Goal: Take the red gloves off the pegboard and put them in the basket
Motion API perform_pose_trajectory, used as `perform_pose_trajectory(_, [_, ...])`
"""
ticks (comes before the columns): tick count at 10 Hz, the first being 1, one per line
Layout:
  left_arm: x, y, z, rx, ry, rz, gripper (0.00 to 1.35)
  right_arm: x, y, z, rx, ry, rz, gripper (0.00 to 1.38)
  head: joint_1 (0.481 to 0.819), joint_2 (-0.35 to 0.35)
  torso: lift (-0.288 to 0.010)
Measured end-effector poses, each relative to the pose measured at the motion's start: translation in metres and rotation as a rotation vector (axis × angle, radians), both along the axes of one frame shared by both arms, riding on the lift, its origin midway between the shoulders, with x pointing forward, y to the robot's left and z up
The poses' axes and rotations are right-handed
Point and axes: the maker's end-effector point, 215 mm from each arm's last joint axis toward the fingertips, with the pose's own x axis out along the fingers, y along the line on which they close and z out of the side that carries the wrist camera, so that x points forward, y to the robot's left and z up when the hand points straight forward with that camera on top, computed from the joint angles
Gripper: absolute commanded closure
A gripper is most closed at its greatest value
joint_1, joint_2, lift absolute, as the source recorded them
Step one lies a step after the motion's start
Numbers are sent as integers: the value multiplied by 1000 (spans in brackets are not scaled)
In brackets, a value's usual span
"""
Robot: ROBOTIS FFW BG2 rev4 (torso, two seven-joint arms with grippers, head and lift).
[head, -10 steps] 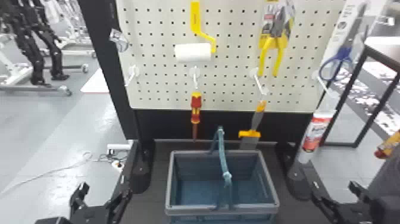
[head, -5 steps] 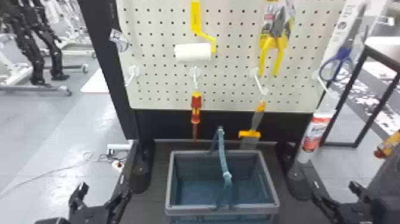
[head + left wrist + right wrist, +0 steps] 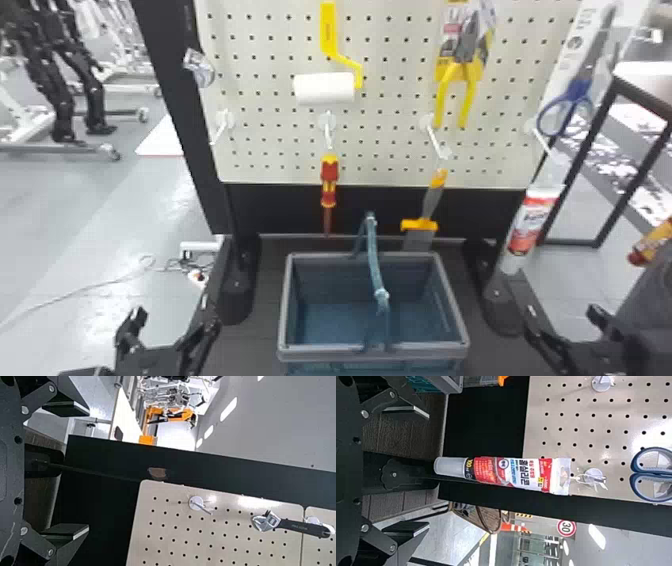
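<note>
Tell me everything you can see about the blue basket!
The blue, box-shaped basket with a grey rim looks like plastic. It has a thin blue-green handle standing up and arching over its open top, back to front. You can see inside down to its floor. It sits upright on the dark, flat base below the cream pegboard with small holes, and nothing grips it.

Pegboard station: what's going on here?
Nothing is being handled. The robot's left pincer and right pincer are open and hold nothing, low on either side of the basket, which sits below the pegboard. No gloves are in the part of the basket that can be seen. On or in front of the board hang a paint roller, a screwdriver, a scraper and a tube, among other things.
</note>
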Motion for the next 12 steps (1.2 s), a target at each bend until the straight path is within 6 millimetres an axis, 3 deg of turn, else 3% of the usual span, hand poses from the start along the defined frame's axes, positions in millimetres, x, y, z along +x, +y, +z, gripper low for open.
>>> perform_pose_trajectory(6, [-13,5,-6,-19,7,45,262,-7,-1,-1,-7,7,-2,309,549,0,-100])
perform_pose_trajectory(10, [-42,9,-42,-85,75,76,262,-23,-4,-19,-17,65,-7,303,549,0,-100])
perform_pose_trajectory(12, [-64,20,-81,-162,136,126,262,-33,-6,-40,-17,115,-11,306,549,0,-100])
